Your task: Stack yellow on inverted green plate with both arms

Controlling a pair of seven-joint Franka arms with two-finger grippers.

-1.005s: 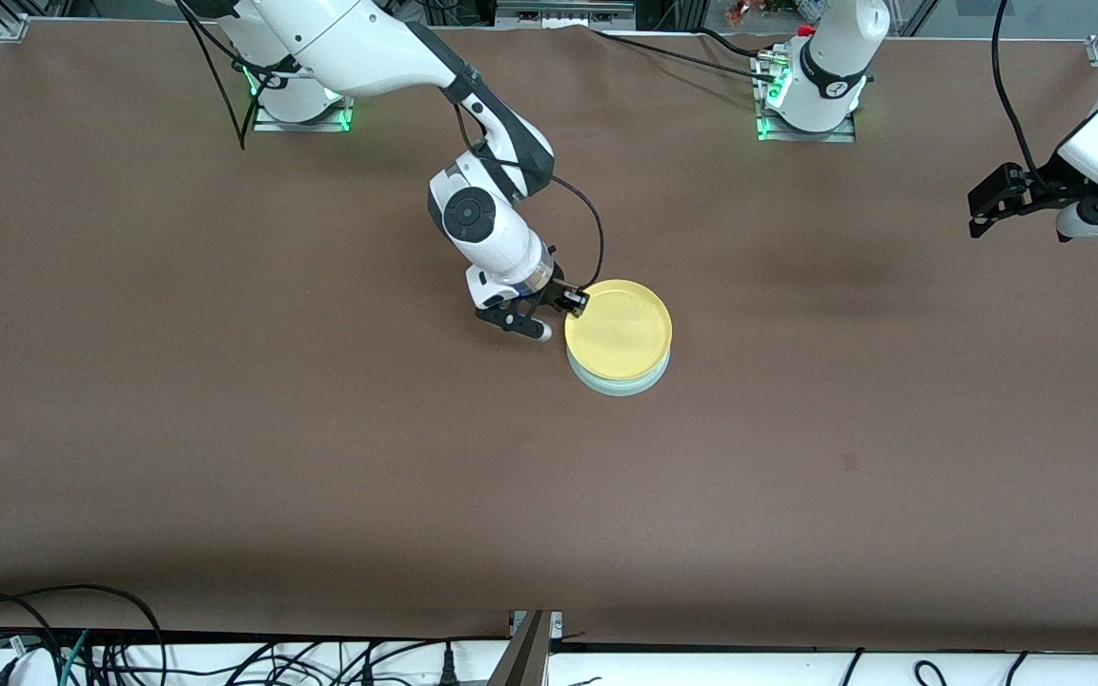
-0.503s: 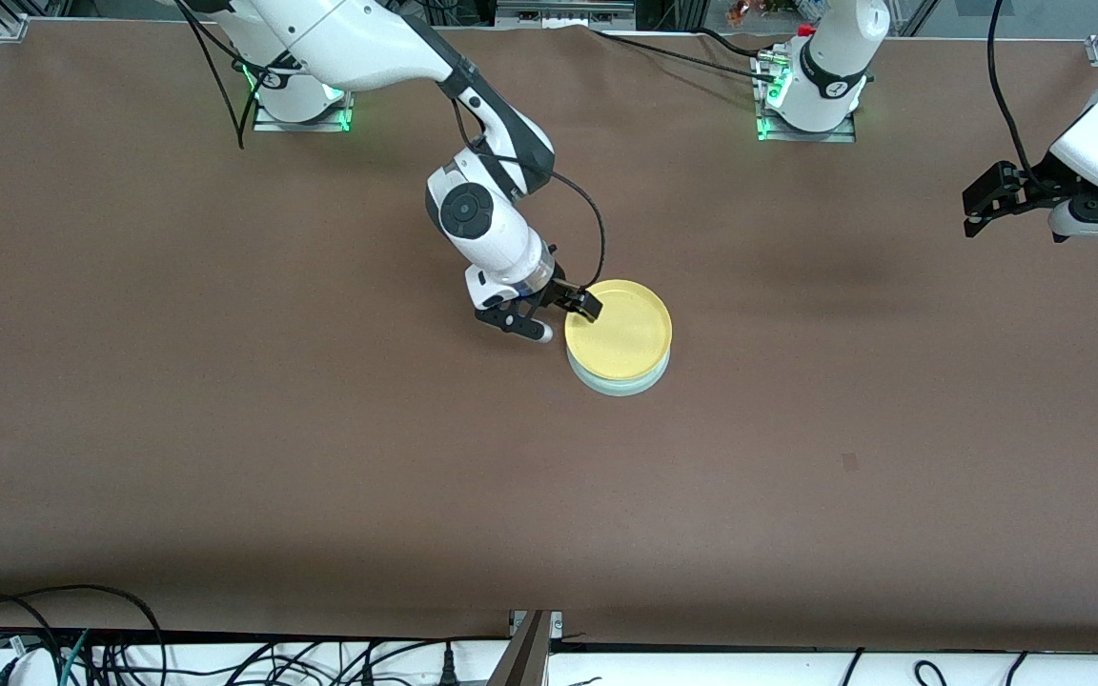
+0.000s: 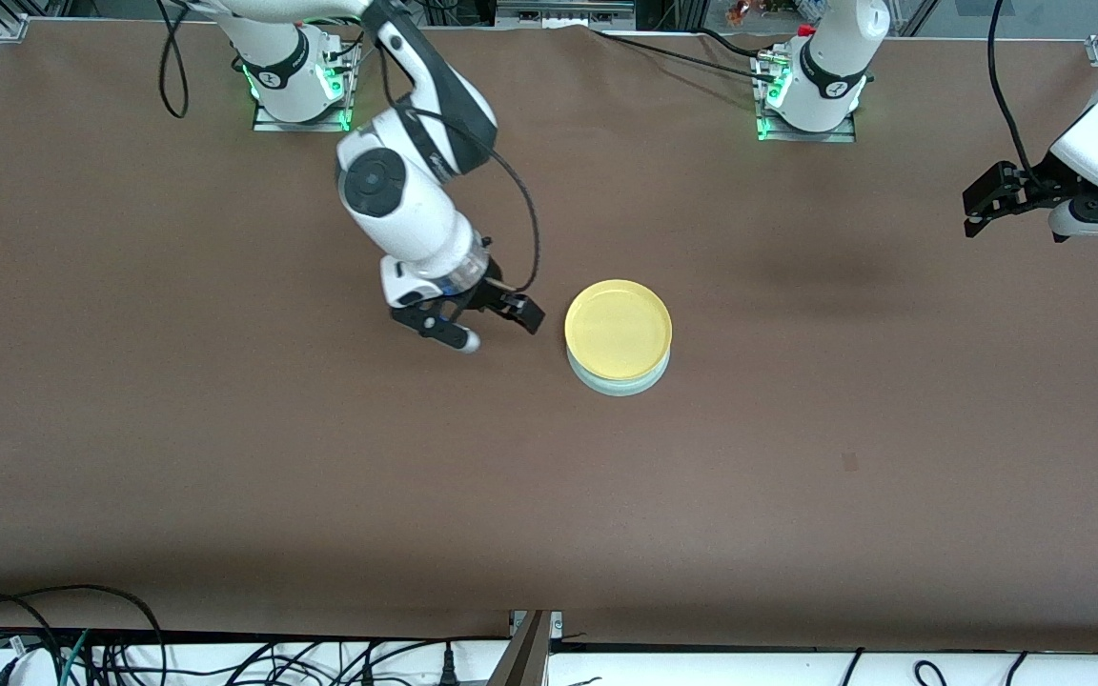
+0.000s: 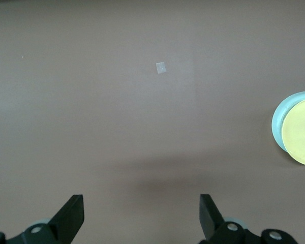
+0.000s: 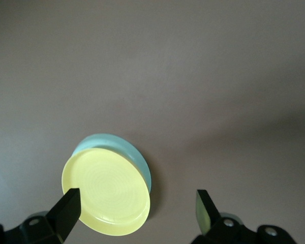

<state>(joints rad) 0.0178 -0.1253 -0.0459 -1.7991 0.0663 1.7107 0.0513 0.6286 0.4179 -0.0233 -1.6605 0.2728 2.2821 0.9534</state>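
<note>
The yellow plate (image 3: 618,329) lies rim up on top of the green plate (image 3: 620,385), which shows only as a pale crescent under it, in the middle of the table. My right gripper (image 3: 494,326) is open and empty, beside the stack toward the right arm's end, apart from it. In the right wrist view the yellow plate (image 5: 107,195) covers most of the green plate (image 5: 123,144), in front of the right gripper (image 5: 136,208). My left gripper (image 3: 978,205) waits open and empty at the left arm's end; its wrist view shows the left gripper (image 4: 141,213) and the yellow plate (image 4: 301,133) on the green plate (image 4: 277,118).
The brown table (image 3: 225,457) has a small dark mark (image 3: 850,462) nearer the front camera than the stack. A small pale square (image 4: 161,67) shows on the table in the left wrist view. Cables (image 3: 82,638) run along the table's front edge.
My right gripper let go of the yellow plate's rim, opened, and pulled away toward the right arm's end. The yellow plate stays on the green plate. The left arm barely moved.
</note>
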